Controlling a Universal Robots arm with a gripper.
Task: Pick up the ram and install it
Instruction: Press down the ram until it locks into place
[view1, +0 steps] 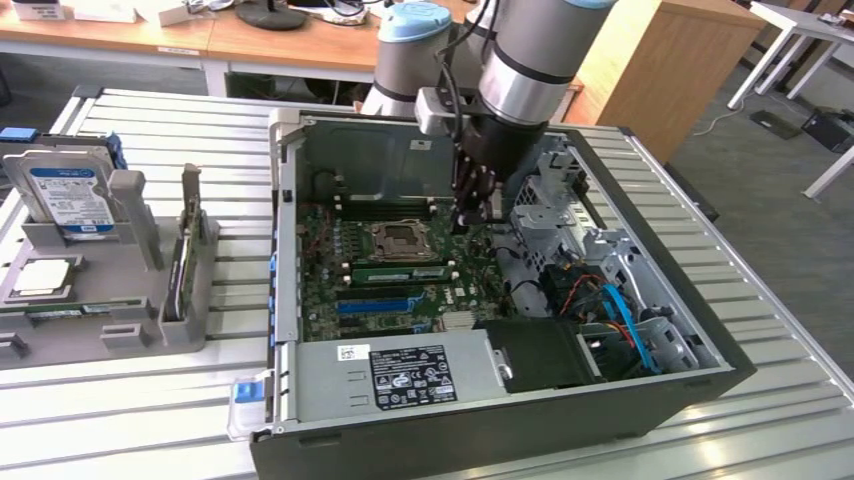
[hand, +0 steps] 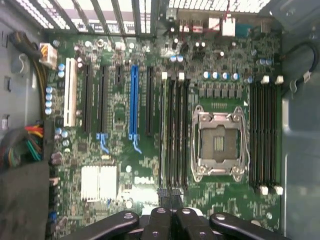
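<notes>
The thin green ram (view1: 395, 270) stands on edge in a motherboard slot beside the processor socket.

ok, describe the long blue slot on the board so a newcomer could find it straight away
Inside the open computer case, find the green motherboard. Beside the square metal CPU socket, past the black memory slots, runs a row of long expansion slots. The blue slot is the only blue one, flanked by black slots, with a white slot outermost.

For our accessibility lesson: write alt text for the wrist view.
A green motherboard seen from straight above, with an empty processor socket between two banks of black memory slots, plus one blue slot. The shut tool hangs over it.
</notes>
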